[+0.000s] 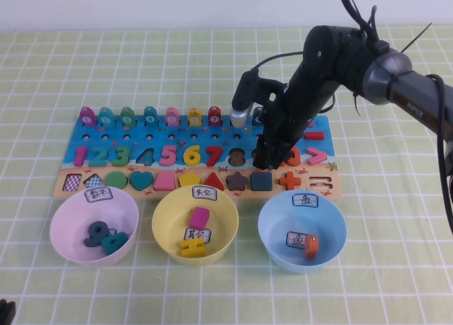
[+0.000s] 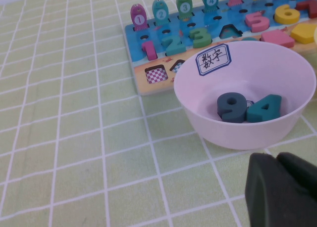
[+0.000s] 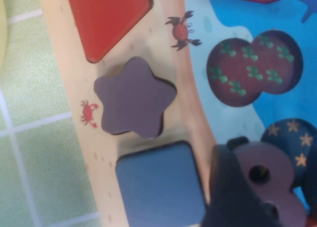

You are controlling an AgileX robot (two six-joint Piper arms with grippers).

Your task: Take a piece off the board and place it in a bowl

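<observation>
My right gripper (image 1: 265, 158) is low over the board (image 1: 304, 170), shut on the dark brownish-purple 8 (image 3: 285, 190). One finger (image 3: 228, 197) presses the piece's side. The piece hangs just above the board, beside its empty 8-shaped slot (image 3: 252, 68), which also shows in the high view (image 1: 238, 157). The pale pink bowl (image 1: 64, 219) stands in front of the board's left end, with a white label (image 1: 99, 194) on its rim. It holds a grey-blue 9 (image 2: 232, 107) and a teal 4 (image 2: 265, 108). My left gripper (image 2: 277, 180) is shut and empty, near that bowl (image 2: 198, 123).
A yellow bowl (image 1: 164, 229) with a pink block and a yellow piece stands in the middle. A light blue bowl (image 1: 272, 233) with an orange piece stands on the right. The dark star (image 3: 133, 98), blue square (image 3: 158, 182) and red triangle (image 3: 106, 17) sit in the board.
</observation>
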